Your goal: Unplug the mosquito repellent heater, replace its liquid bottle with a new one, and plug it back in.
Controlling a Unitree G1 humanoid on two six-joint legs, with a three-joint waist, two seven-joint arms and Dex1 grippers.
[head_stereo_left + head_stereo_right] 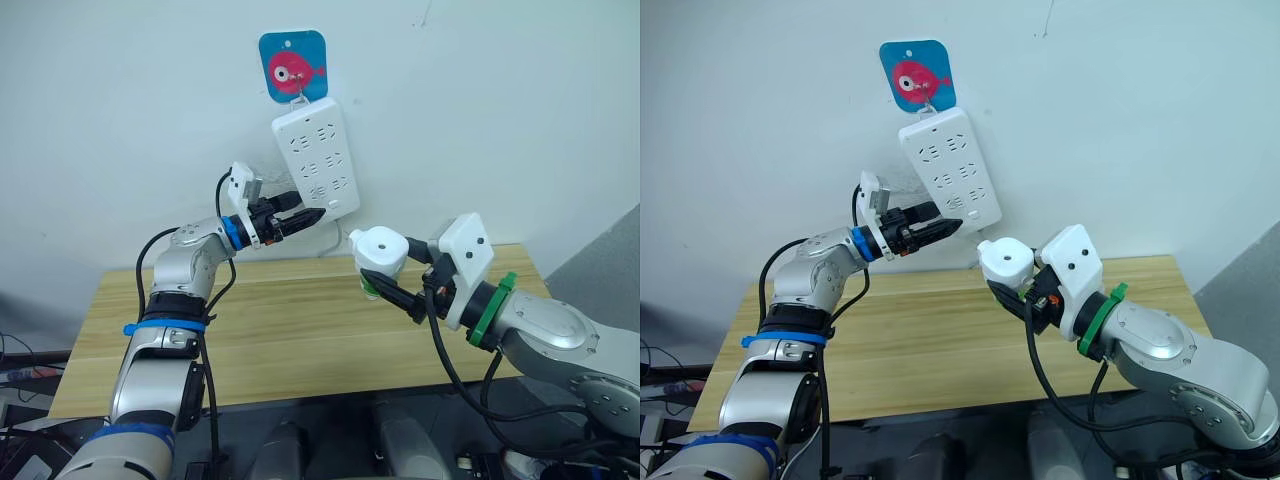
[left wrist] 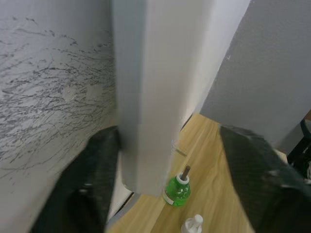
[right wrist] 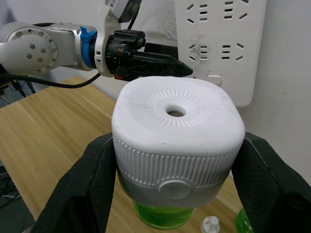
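Right claw (image 3: 175,160) is clamped on the mosquito repellent heater (image 3: 177,131), held above the desk's (image 1: 290,330) back edge, green bottle in. Left claw (image 1: 305,217) straddles the power strip (image 1: 318,160), fingers apart. I'd say plugging in is what's left.

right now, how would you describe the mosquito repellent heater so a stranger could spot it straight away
Start at the long white multi-socket power strip hanging on the wall under a blue card with a pink fish. Below and to its right, above the wooden table, the right gripper holds the mosquito repellent heater. It is small, white and rounded, with a round hole in its ribbed top and green liquid beneath.
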